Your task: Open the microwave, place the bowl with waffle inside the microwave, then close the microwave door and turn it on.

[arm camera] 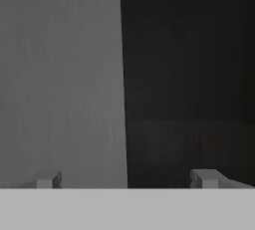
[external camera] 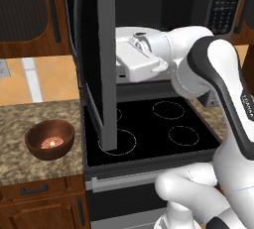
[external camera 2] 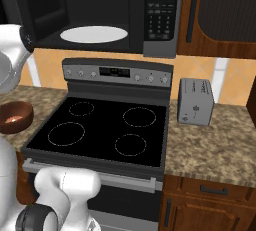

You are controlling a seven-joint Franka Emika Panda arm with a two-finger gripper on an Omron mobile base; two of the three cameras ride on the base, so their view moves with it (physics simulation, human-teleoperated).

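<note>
In the left base view the grey steel-framed, dark-glass microwave door [external camera: 96,54] stands swung wide open, seen almost edge-on as a tall vertical slab in the upper middle of the frame. Its long axis runs up and down, its top is cut off by the frame edge, and its lower end hangs over the front left ring of the black glass-topped stove [external camera: 149,129]. The white arm's hand sits just behind and to the right of that door edge, so the fingers are hidden there.

In the hand view the two small light-grey fingertips [arm camera: 49,180] rise at the lower left and lower right, well apart, with nothing between them: the two-finger gripper [arm camera: 127,180] is spread wide and holds nothing. The grey door panel covers the left half of that view and dark glass or cavity the right; which it is I cannot tell.

The large grey-steel and black microwave [external camera 2: 100,10] hangs at the top of the right base view, its cavity open and facing forward, with its white round turntable and, at upper right, its button keypad. Its top and left side are cut off.

The small round dark-brown wooden bowl [external camera: 49,139] stands upright on the speckled brown stone counter [external camera: 30,119] at the lower left of the left base view, left of the stove. The small tan-orange gridded waffle [external camera: 50,143] lies flat inside it. In the right base view the bowl is partly cut by the left edge.

A small silver toaster [external camera 2: 195,101] stands on the counter right of the stove.
</note>
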